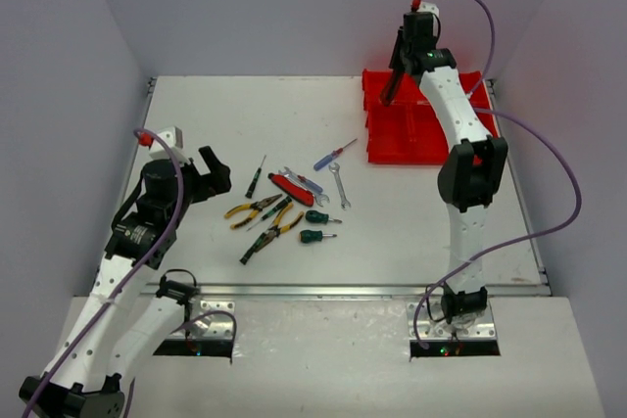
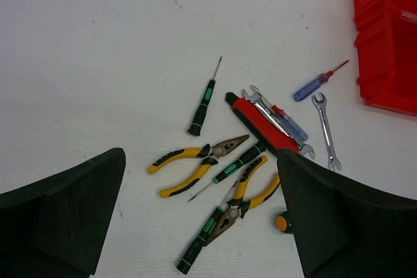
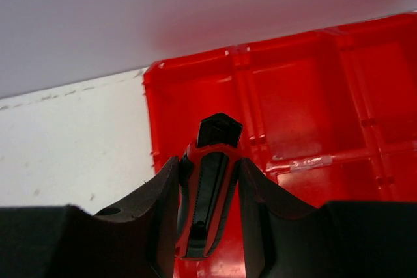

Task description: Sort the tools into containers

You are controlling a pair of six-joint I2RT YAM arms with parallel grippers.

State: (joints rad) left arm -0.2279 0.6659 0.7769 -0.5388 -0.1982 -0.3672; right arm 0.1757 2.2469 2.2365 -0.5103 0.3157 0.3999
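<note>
My right gripper (image 3: 207, 180) is shut on a red-black cutter (image 3: 208, 193) and holds it above the far left compartment of the red containers (image 3: 300, 102). In the top view this gripper (image 1: 392, 85) hangs over the bins (image 1: 411, 139). My left gripper (image 1: 211, 175) is open and empty, above the table left of the tool pile. The pile holds two yellow-handled pliers (image 2: 195, 159) (image 2: 251, 193), green-black screwdrivers (image 2: 203, 103), a red cutter (image 2: 260, 125), a blue-handled screwdriver (image 2: 316, 83) and silver wrenches (image 2: 326, 131).
Two short green screwdrivers (image 1: 315, 216) (image 1: 313, 236) lie right of the pliers. A metal rail (image 1: 343, 289) runs along the table's near edge. White walls close in the table at left, back and right.
</note>
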